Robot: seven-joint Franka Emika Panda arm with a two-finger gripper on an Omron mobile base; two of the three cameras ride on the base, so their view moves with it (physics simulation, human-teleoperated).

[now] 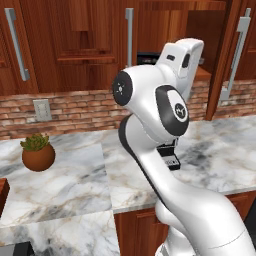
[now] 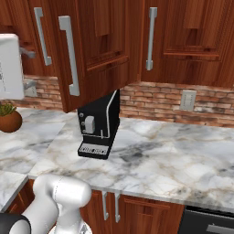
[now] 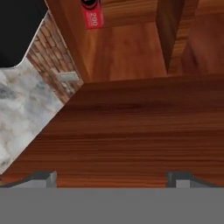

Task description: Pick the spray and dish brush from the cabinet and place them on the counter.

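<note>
The cabinet hangs above the marble bench, one door swung open at the right of the left base view. In the hand view the inner face of the open door spreads across the picture, and a red-and-black box sits at the top edge, farther in. Neither the spray nor the dish brush can be made out here, so I cannot tell where they lie. The claw is spread wide in front of the door's inner face, gripping nothing. A black coffee machine stands on the bench under the open door, and a potted plant sits well apart to its left.
</note>
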